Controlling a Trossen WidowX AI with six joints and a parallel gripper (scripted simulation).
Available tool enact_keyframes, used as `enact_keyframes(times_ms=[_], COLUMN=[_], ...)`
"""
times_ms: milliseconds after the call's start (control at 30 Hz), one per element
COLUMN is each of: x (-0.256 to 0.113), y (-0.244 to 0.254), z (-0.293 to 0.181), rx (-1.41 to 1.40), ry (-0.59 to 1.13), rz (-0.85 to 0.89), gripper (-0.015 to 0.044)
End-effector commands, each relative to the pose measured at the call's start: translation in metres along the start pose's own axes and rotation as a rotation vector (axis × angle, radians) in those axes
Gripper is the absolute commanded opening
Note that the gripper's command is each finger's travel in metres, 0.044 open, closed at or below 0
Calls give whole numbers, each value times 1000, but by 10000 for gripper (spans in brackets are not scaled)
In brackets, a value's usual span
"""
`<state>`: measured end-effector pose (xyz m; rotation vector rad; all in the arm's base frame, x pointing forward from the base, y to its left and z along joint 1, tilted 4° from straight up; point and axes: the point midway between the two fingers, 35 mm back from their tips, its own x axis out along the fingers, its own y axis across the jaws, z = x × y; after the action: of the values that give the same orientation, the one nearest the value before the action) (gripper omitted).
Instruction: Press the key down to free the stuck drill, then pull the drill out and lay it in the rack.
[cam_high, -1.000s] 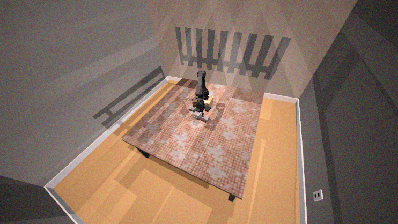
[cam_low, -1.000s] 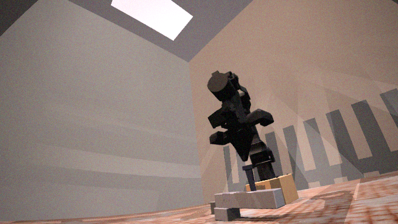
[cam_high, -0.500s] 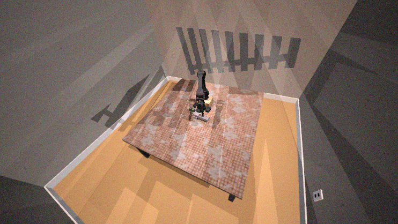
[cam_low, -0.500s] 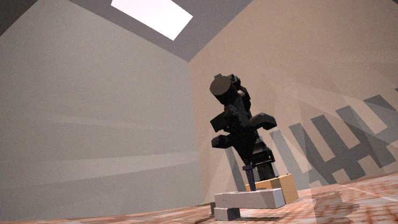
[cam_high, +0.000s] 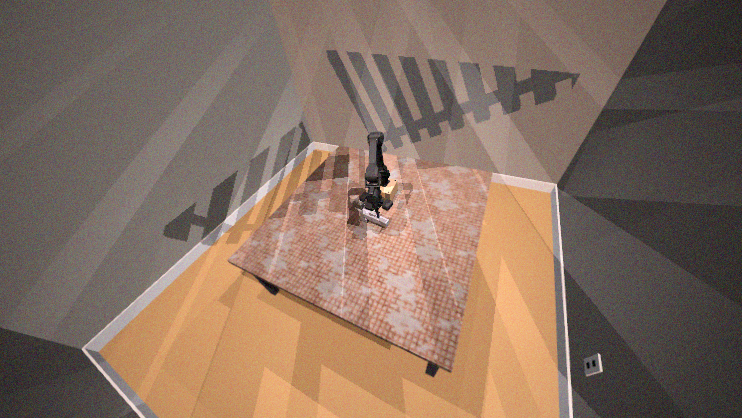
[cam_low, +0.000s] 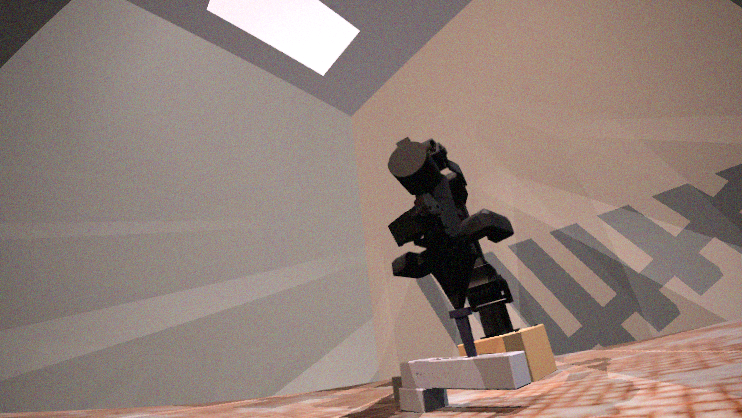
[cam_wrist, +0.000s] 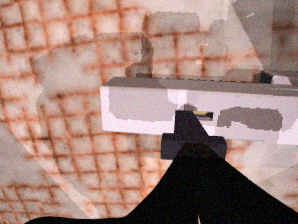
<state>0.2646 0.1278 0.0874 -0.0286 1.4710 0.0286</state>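
A pale bar-shaped block (cam_high: 382, 221) (cam_low: 467, 372) (cam_wrist: 145, 107) lies level above the table. The dark T-shaped key (cam_low: 467, 336) (cam_wrist: 170, 146) stands in a slot in its top, leaning slightly, with most of its shank showing above the block. My gripper (cam_low: 459, 306) (cam_wrist: 192, 151) is shut and empty, pointing down, with its tips at the key's head. I cannot tell whether they press on it. The drill cannot be made out. A small grey block (cam_low: 396, 385), perhaps the rack, shows partly behind the bar's left end.
The arm's base stands on a yellow block (cam_high: 389, 189) (cam_low: 541, 353) behind the pale bar. A pale foot (cam_low: 412, 399) is under the bar's left end. The patterned table (cam_high: 332, 254) has its front edge well in front of the bar.
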Motion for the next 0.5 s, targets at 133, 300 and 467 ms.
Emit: enact_keyframes(times_ms=[133,300,467], x=[8,10,11], y=[0,0,0], z=[-3,-5,-6], rx=[-6,-6,-6], ry=[16,16,16], rz=[-3,-3,-3], gripper=[0,0,0])
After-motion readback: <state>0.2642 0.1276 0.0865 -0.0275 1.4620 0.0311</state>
